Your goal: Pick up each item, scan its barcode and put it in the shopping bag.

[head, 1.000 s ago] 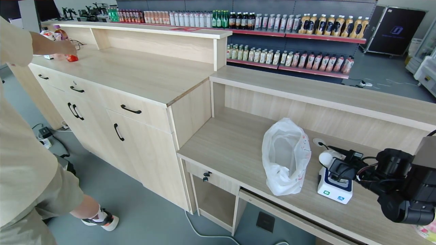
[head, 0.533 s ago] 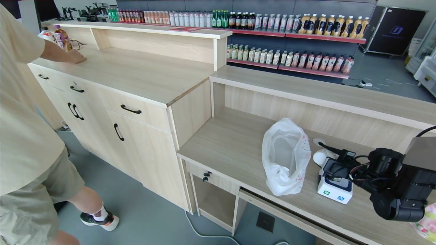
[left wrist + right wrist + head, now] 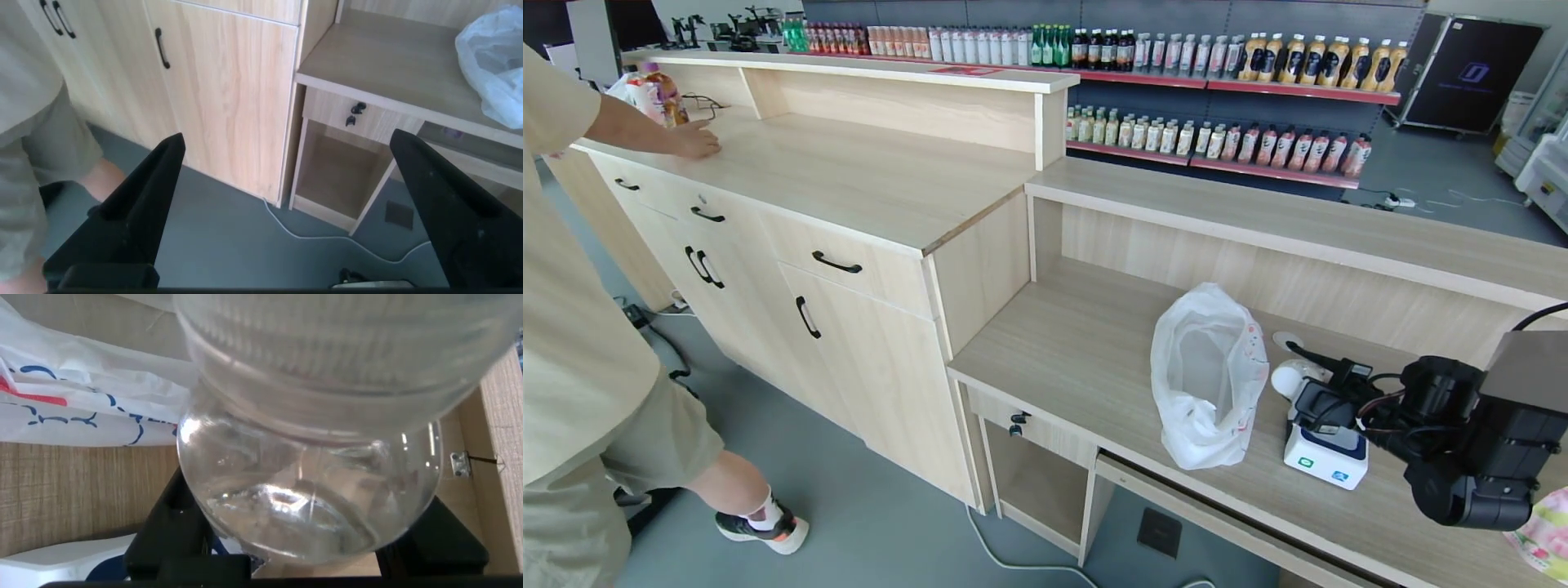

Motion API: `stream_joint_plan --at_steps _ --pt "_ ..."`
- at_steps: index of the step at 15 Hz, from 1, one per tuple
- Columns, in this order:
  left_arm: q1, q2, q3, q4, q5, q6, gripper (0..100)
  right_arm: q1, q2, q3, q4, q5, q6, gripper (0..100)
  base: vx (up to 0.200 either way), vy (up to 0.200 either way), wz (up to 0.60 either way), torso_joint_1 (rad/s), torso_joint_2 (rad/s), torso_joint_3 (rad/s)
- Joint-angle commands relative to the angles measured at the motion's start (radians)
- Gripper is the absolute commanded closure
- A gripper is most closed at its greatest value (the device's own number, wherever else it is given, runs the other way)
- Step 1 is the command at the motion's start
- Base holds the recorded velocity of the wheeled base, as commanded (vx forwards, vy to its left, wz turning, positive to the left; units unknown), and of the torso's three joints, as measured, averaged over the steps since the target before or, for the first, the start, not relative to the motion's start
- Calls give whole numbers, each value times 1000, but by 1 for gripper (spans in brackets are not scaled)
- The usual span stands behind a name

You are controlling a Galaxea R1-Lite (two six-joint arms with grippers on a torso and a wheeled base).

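My right gripper (image 3: 1327,400) is shut on a clear plastic bottle (image 3: 1290,380), held sideways just above the white and blue scanner (image 3: 1327,457) on the low counter. Up close in the right wrist view, the bottle (image 3: 310,457) sits between the dark fingers (image 3: 172,531), with the bag (image 3: 90,392) beside it. The white shopping bag (image 3: 1209,376) stands open just left of the scanner. My left gripper (image 3: 288,143) hangs open over the floor in front of the counter, with nothing between its fingers.
A pink packet (image 3: 1543,539) lies at the counter's near right edge. A person's hand (image 3: 694,143) rests on the higher counter (image 3: 866,180) at far left, near a bottle and a bagged item (image 3: 654,90). Drink shelves (image 3: 1217,90) line the back wall.
My right arm has shifted left with the bottle, closer to the bag, uncovering the pink packet. The person's hand let go of a red item and now lies flat on the counter.
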Motion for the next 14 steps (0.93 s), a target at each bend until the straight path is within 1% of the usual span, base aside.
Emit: stream_joint_plan --at_steps 1,10,14 --pt "0 0 0 0 0 0 0 0 6 -3 0 0 0 100 0 0 0 0 0 0" --pt "0 0 0 0 0 0 0 1 -46 6 0 0 0 100 0 0 0 0 0 0" --pt "0 0 0 0 0 0 0 -2 -60 39 0 -1 -9 100 0 0 0 0 0 0"
